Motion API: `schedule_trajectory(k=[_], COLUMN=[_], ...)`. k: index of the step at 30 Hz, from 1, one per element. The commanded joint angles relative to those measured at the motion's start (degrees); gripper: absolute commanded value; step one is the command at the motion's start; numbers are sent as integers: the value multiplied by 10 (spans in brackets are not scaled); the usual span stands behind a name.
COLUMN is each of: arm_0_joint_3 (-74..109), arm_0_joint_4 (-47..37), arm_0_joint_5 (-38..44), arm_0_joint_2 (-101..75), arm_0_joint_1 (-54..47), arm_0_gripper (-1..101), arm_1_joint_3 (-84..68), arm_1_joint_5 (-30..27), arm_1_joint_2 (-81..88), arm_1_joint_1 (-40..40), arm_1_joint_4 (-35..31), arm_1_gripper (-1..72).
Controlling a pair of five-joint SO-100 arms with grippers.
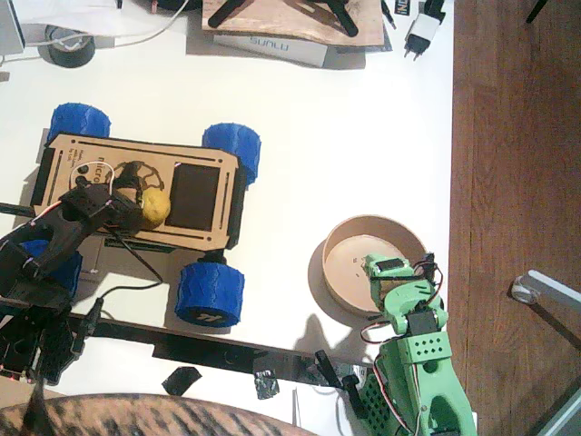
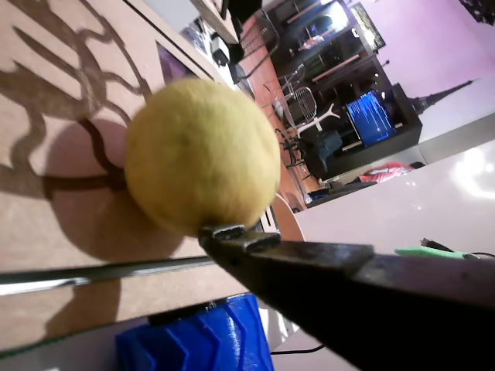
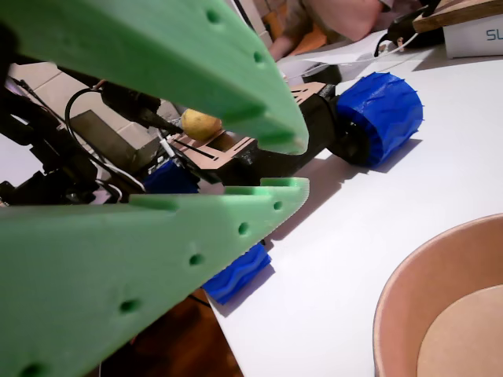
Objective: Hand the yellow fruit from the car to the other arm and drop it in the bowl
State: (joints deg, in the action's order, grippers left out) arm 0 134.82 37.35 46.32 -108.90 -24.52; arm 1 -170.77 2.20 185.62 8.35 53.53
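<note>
The yellow fruit (image 1: 156, 207) (image 2: 201, 154) (image 3: 200, 124) rests on the deck of the wooden car (image 1: 136, 168), beside its black panel. My black left gripper (image 1: 136, 211) reaches it from the lower left. One black finger (image 2: 309, 263) touches the fruit's underside, while the fruit's opposite side shows nothing against it. The green right arm's gripper (image 1: 386, 277) (image 3: 302, 165) hovers over the near rim of the tan bowl (image 1: 340, 241) (image 3: 393, 290), jaws apart and empty. The bowl holds nothing.
A boxed board (image 1: 272, 45), a tape roll (image 1: 71, 45) and a white charger (image 1: 419, 34) line the far edge. The table ends at the right (image 1: 452, 182) over wooden floor. A black bar (image 1: 209, 350) runs along the front. A curved, streaked wooden surface shows at the bottom.
</note>
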Motion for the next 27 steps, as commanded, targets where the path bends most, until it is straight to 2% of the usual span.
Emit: schedule_trajectory(k=[1,20,27], arm_0_joint_3=[-31,-30,-30], arm_0_joint_4=[-10,-57,-39], arm_0_joint_5=[3,5,47], arm_0_joint_2=[0,11,17], arm_0_joint_1=[-4,-50,-55], arm_0_gripper=[522,508,489], arm_1_joint_3=[27,27,27], arm_1_joint_5=[-2,-2,-2], arm_1_joint_2=[5,5,5], arm_1_joint_1=[-2,-2,-2], arm_1_joint_4=[2,2,4], arm_1_gripper=[4,4,4])
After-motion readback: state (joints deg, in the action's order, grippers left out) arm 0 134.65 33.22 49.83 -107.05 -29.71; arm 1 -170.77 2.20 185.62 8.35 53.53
